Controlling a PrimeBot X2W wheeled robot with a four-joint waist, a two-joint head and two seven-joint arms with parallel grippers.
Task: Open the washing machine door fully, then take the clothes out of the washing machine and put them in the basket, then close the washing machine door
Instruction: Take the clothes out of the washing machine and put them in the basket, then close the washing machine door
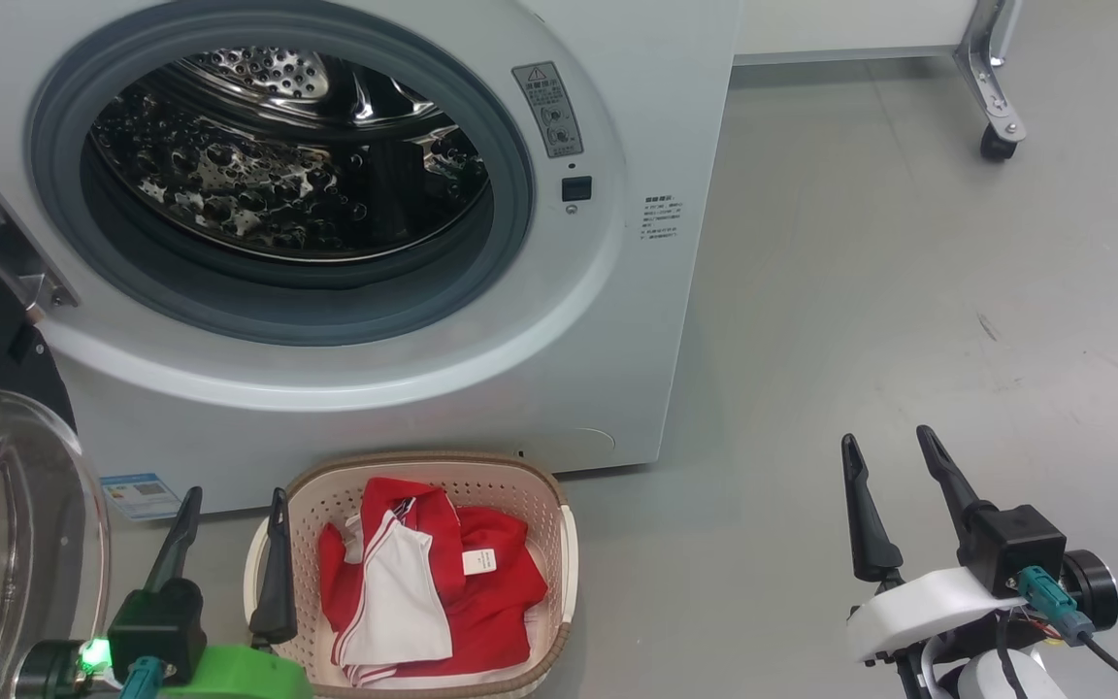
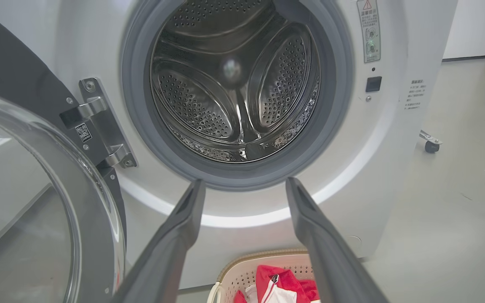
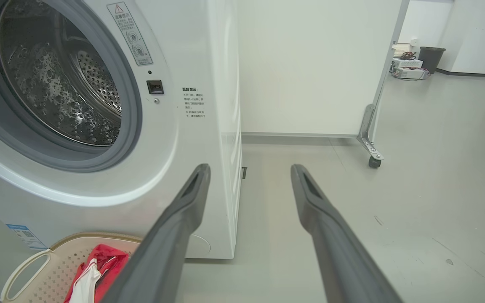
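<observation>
The white washing machine (image 1: 637,116) stands with its steel drum (image 1: 287,155) bare inside. Its door (image 1: 6,524) is swung open at the left, glass bowl bulging toward me, and appears as the door (image 2: 36,202) in the left wrist view. Red clothes (image 1: 443,582) with white trim lie in the cream basket (image 1: 559,485) on the floor in front of the machine. My left gripper (image 1: 234,510) is open, empty, just left of the basket's rim. My right gripper (image 1: 889,451) is open and empty over bare floor to the right.
A white panel on a castor (image 1: 998,144) stands at the back right. Grey floor (image 1: 908,291) stretches to the right of the machine. In the right wrist view a dark bin (image 3: 431,59) and boxes sit far off by the wall.
</observation>
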